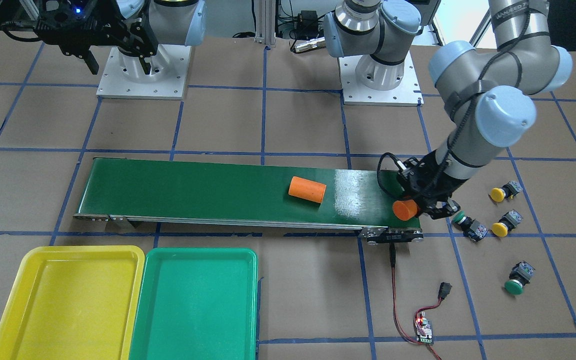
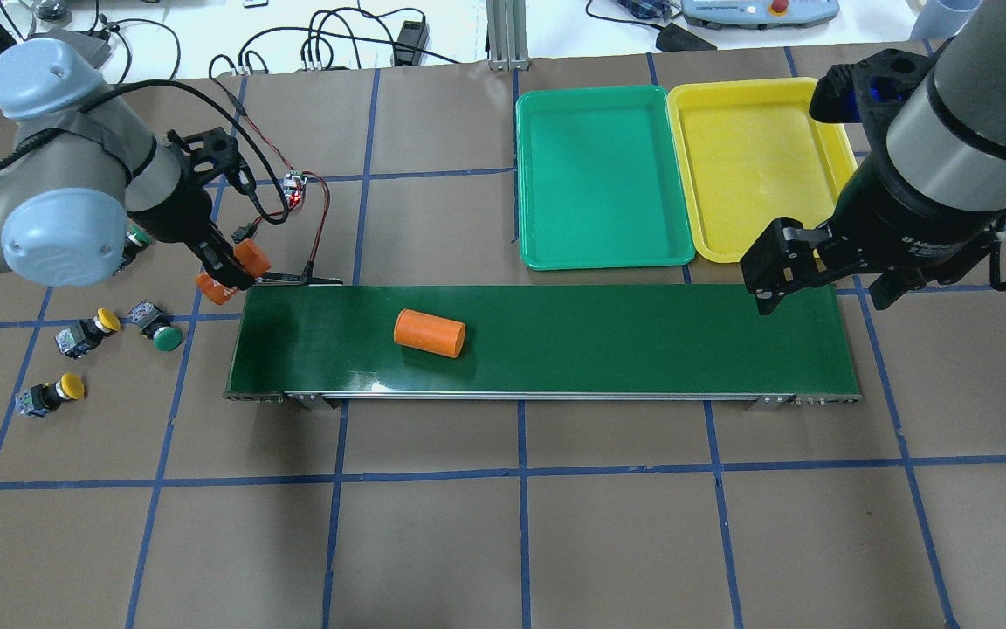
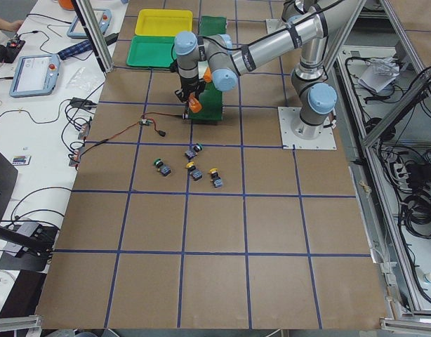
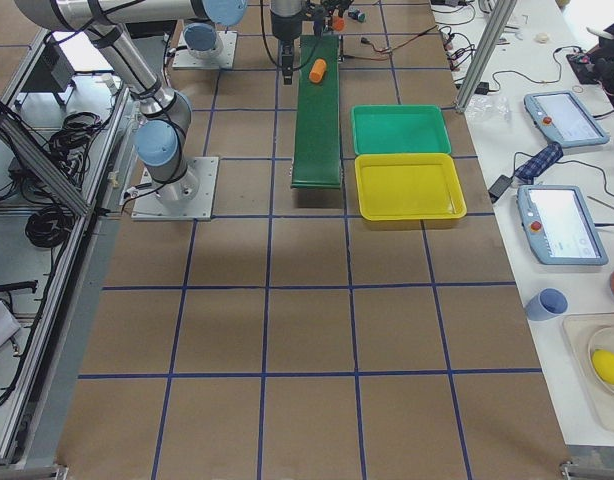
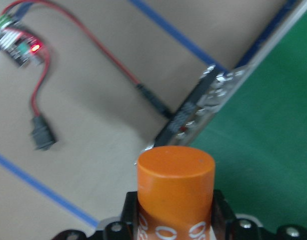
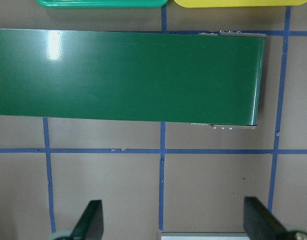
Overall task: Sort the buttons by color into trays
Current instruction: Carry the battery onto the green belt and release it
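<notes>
Four buttons lie on the table beyond the conveyor's end: two yellow (image 1: 498, 194) (image 1: 500, 229) and two green (image 1: 460, 218) (image 1: 515, 286). In the overhead view one green button (image 2: 132, 241) is half hidden behind the left arm. My left gripper (image 1: 424, 206) is shut on an orange cylinder (image 1: 404, 210), held over the conveyor's end; the cylinder shows at the bottom of the left wrist view (image 5: 176, 187). My right gripper (image 2: 822, 286) is open and empty above the belt's other end, near the yellow tray (image 2: 761, 166) and the green tray (image 2: 599, 175). Both trays are bare.
A second orange cylinder (image 2: 430, 333) lies on its side on the dark-green conveyor belt (image 2: 643, 341). A small circuit board (image 1: 424, 327) with red and black wires lies near the conveyor's end by the buttons. Blue tape lines grid the brown table.
</notes>
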